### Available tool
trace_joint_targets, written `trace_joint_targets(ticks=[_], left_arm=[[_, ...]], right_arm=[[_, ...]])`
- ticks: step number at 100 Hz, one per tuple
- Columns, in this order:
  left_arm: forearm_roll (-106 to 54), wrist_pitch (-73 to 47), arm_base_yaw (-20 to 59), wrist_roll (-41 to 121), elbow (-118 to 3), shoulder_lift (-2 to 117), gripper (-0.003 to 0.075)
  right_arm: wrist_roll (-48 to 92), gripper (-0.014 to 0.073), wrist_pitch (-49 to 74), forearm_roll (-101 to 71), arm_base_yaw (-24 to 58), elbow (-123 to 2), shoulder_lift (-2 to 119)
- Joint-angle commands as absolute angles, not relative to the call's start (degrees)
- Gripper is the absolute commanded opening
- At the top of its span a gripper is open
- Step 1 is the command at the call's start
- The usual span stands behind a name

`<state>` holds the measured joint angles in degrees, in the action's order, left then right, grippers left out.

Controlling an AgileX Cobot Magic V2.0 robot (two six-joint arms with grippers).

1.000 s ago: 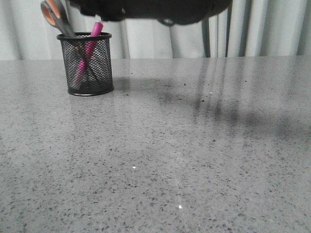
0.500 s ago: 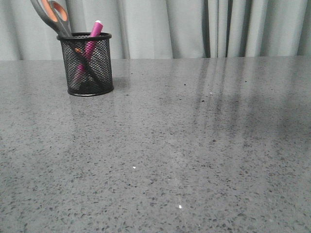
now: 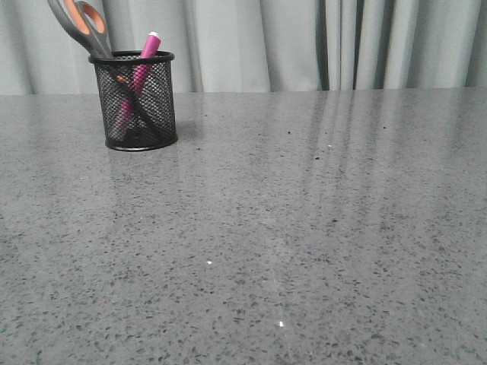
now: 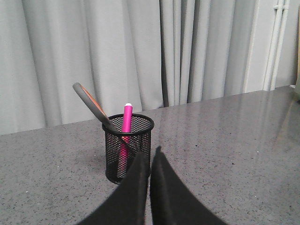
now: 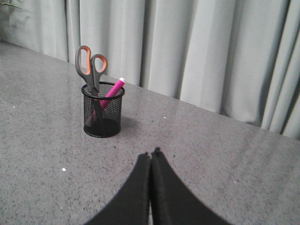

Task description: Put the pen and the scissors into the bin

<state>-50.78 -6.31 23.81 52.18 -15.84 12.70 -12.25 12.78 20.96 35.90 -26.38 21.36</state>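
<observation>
The black mesh bin (image 3: 141, 114) stands at the far left of the table. The magenta pen (image 3: 144, 57) and the scissors (image 3: 82, 24), handles up, both stand inside it. The bin also shows in the left wrist view (image 4: 126, 152) with the pen (image 4: 126, 119) and scissors (image 4: 91, 104), and in the right wrist view (image 5: 103, 115) with the scissors (image 5: 90, 65) and pen (image 5: 112, 90). My left gripper (image 4: 150, 155) is shut and empty, well back from the bin. My right gripper (image 5: 152, 153) is shut and empty, well back from it. Neither gripper shows in the front view.
The grey speckled table (image 3: 304, 228) runs wide to the right and toward the front. Pale curtains (image 3: 304, 46) hang behind its far edge.
A dark arm that crossed the top of the front view a second ago has gone out of it. Its shadow on the table has faded. The bin, pen and scissors stay put.
</observation>
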Motion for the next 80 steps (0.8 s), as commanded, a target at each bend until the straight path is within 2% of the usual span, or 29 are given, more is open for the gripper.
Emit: trace_joint_targets(ticks=[1,66,80], left_arm=[[-52.1,-4.14,24.17,51.7,-17.49,13.07,-0.0019],[-51.86,-4.03,24.17,51.95,-17.32,13.07,-0.0019],[-47.32,0.83,24.17,56.93,-17.32,13.07,-0.0019]], right_arm=[[-12.19,-0.0069,10.76,21.73,35.61,-26.43,18.99],[-12.19,-0.0069,10.37,21.73,35.61,-26.09,18.79],[-12.19,-0.0069,10.37,21.73,35.61,-26.09,18.79]])
